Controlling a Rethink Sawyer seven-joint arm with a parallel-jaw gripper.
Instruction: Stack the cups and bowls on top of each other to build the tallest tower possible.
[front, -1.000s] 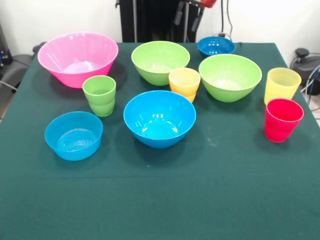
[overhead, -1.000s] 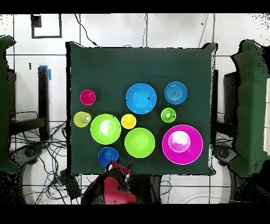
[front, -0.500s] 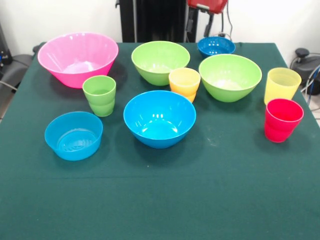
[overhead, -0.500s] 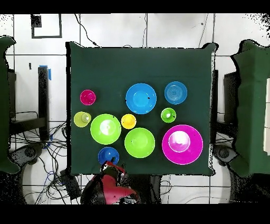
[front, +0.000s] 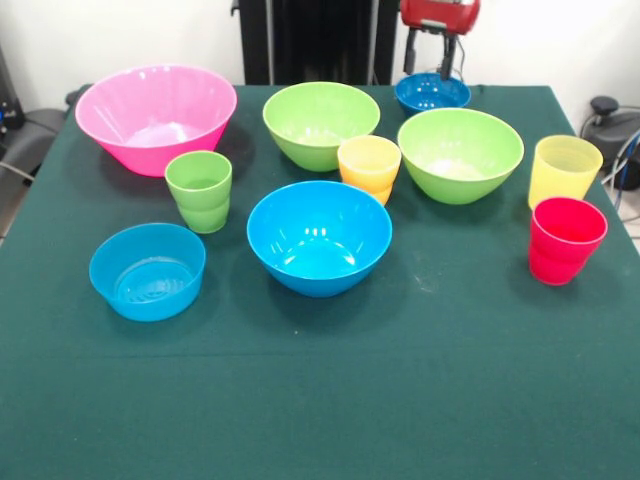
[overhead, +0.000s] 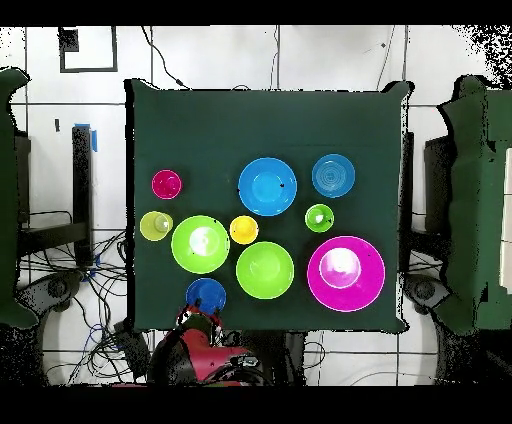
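All cups and bowls stand apart and upright on the green table (front: 330, 400). At the back are the pink bowl (front: 155, 115), two lime bowls (front: 320, 122) (front: 460, 152) and the small dark blue bowl (front: 432, 92). Nearer are the bright blue bowl (front: 318, 235) and the shallow light blue bowl (front: 147, 270). The green cup (front: 199, 190), orange-yellow cup (front: 368, 165), pale yellow cup (front: 564, 170) and red cup (front: 565, 240) stand among them. My gripper (front: 430, 58) hangs open and empty just behind and above the dark blue bowl (overhead: 205, 294), at the table's edge (overhead: 197, 318).
Dark chairs or stands flank the table on both sides (overhead: 478, 200). Cables lie on the floor by the robot's base (overhead: 100, 300). The table's front half in the front view holds nothing.
The gripper has swung sideways along the table's far edge, rightward in the front view, and now hangs over the small dark blue bowl. No cup or bowl has moved.
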